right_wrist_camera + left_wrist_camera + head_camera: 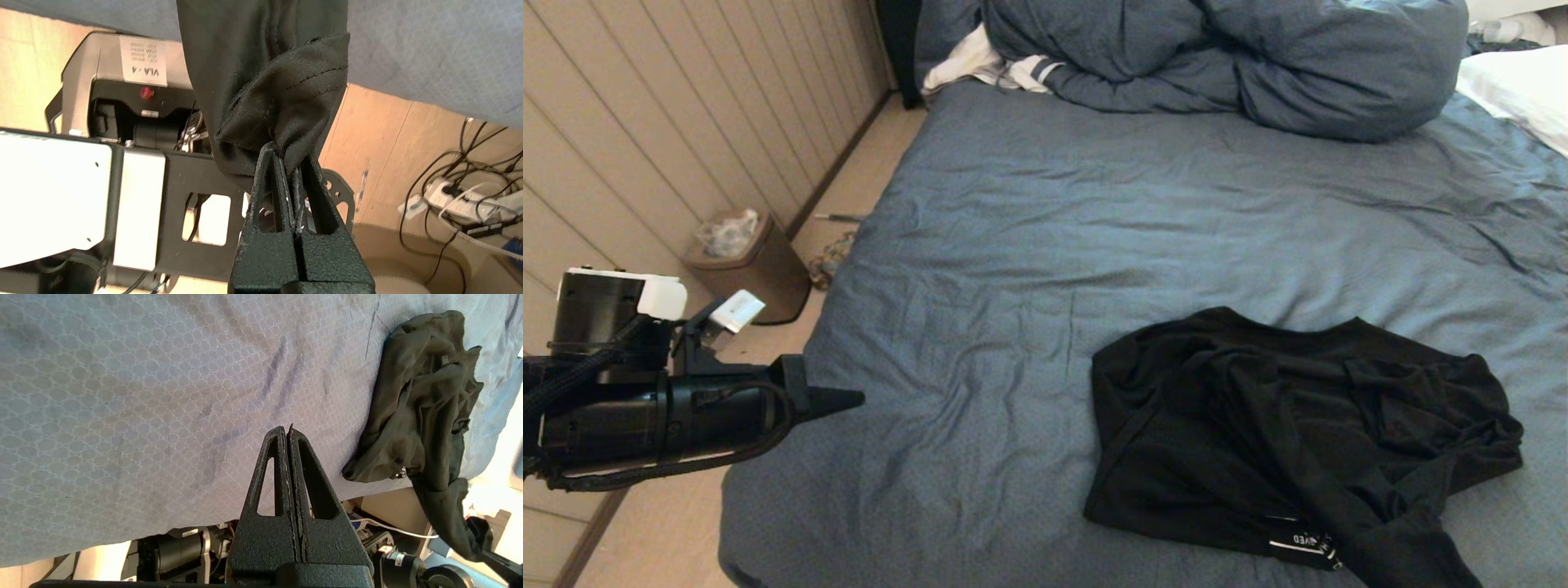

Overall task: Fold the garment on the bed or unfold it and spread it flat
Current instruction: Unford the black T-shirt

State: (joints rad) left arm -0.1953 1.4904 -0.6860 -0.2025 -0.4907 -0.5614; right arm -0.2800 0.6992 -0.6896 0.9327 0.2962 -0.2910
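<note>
The garment (1298, 433), a black T-shirt, lies crumpled on the near right part of the bed (1094, 245), a strip of white lettering showing at its front edge. One end trails off the bed's near edge. My right gripper (288, 157) is shut on that hanging hem of the garment (282, 94), below the bed's edge and outside the head view. My left gripper (854, 398) is shut and empty, held slanting down over the bed's near left edge, well left of the shirt. In the left wrist view the left gripper (286, 428) hovers over bare sheet, the garment (425, 400) off to one side.
A bulky blue duvet (1225, 57) is heaped at the far end, with a white stripe-cuffed cloth (996, 69) beside it and a white pillow (1519, 90) at far right. A brown bin (747, 265) stands on the floor by the panelled wall. Cables (461, 200) lie on the floor.
</note>
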